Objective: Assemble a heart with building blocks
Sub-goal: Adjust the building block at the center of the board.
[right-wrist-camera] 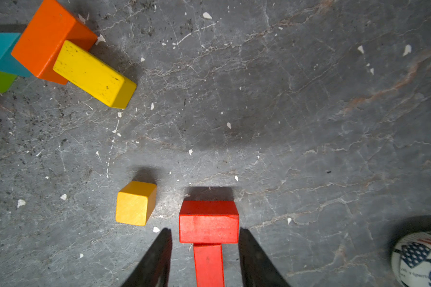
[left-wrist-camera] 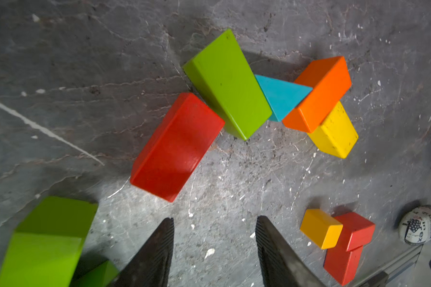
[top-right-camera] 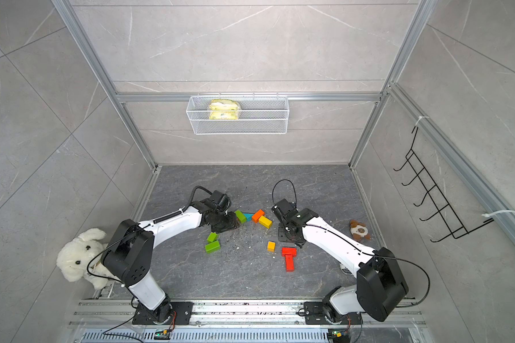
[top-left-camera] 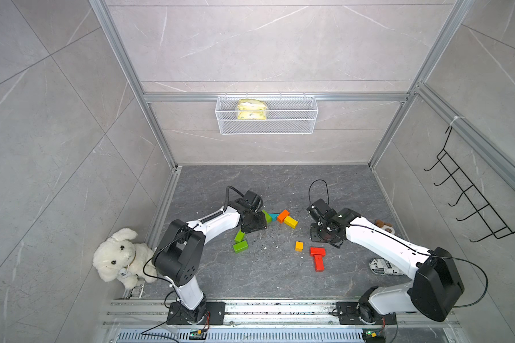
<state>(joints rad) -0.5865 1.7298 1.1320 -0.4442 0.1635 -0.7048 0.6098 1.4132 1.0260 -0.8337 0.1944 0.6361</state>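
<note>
Blocks (top-left-camera: 290, 221) are lying around the centre of the bench (top-left-camera: 265, 273), a teal triangle (left-wrist-camera: 281, 97) touching a green bar (left-wrist-camera: 228, 83) and an orange bar (left-wrist-camera: 319, 94). Left tool (left-wrist-camera: 214, 218) is hovering spread and empty; right tool (right-wrist-camera: 205, 229) is hanging spread either side of a red bar (right-wrist-camera: 208, 221)

White plush dog (top-left-camera: 118, 255); wire basket (top-left-camera: 295, 124) holding yellow packet (top-left-camera: 251, 110); black hook rack (top-left-camera: 473, 186).

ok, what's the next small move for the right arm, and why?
Probably lower the right tool and close on the crosswise red block: its jaws stand open either side of it, nothing held. Nothing follows the yellow bar on that side yet, while the left tool is open and empty, with the slanted red block already next to the green bar.
</note>
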